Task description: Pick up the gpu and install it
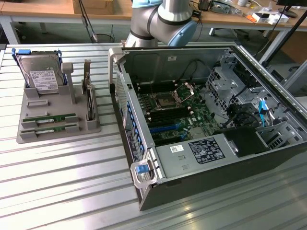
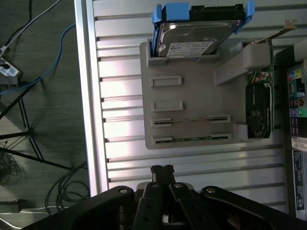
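Observation:
A RAM module is a thin green stick lying in a slot of the grey holder tray. A second stick like it lies in the neighbouring slot. My gripper is shut with nothing between its fingers. It hangs over the slatted table just off the tray edge nearest the sticks, touching neither. The open computer case with its motherboard lies to the exterior view's right of the tray. My arm reaches in from the back.
A silver hard drive in a blue frame stands at the tray's far end. The gpu, a dark card with a metal bracket, stands on edge beside the case. The table's edge drops to a floor with cables.

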Available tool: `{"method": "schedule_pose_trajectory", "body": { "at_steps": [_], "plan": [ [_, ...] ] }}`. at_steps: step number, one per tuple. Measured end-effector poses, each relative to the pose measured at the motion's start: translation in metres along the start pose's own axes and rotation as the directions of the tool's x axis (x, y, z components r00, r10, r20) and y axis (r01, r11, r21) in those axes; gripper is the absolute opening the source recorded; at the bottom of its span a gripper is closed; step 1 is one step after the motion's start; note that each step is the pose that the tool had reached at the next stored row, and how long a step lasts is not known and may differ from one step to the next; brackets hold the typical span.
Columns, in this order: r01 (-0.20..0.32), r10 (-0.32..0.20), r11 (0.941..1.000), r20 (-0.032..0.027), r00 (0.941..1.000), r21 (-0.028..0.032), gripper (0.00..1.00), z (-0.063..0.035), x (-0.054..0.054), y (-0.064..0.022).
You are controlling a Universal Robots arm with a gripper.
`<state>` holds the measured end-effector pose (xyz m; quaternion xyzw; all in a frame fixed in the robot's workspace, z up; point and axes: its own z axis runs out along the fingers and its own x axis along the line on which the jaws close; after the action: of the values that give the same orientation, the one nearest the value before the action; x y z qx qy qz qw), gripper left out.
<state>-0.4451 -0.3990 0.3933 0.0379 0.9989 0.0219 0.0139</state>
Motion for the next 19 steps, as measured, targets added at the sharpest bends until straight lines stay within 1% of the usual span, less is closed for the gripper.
{"method": "schedule_pose_trajectory", "body": {
  "at_steps": [10,19],
  "plan": [
    [0.000,0.000,1.0000,-0.0001,1.0000,0.0001,0.10,-0.0003,0.009,-0.0006],
    [0.000,0.000,1.0000,0.0001,1.0000,0.0000,0.10,-0.0007,0.025,-0.0019]
  ]
}}
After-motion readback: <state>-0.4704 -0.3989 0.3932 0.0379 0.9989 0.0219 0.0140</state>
